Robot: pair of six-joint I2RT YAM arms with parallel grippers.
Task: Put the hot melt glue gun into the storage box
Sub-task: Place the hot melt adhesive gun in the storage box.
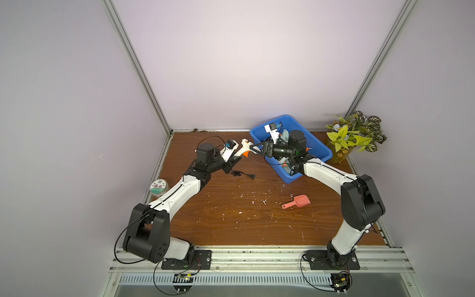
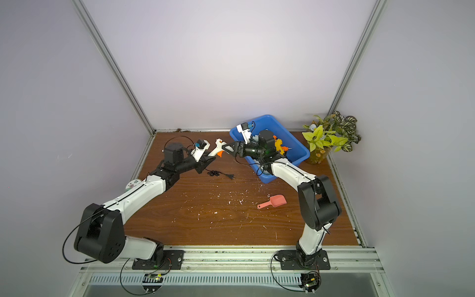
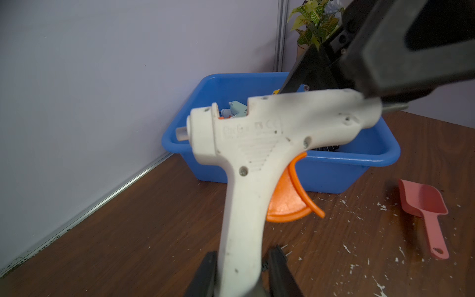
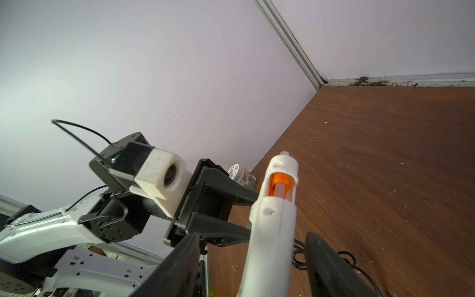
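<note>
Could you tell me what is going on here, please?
It looks like a mid-air handover. The left hand grips the white glue gun by its handle, above the table and short of the storage box. The right hand reaches across from over the box, with an open finger on either side of the gun's barrel and a gap showing, so it is not yet clamped. The box already holds other glue guns.

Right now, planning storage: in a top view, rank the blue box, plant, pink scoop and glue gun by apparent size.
1. blue box
2. plant
3. pink scoop and glue gun: alike; the gun is held up nearer the camera.
</note>
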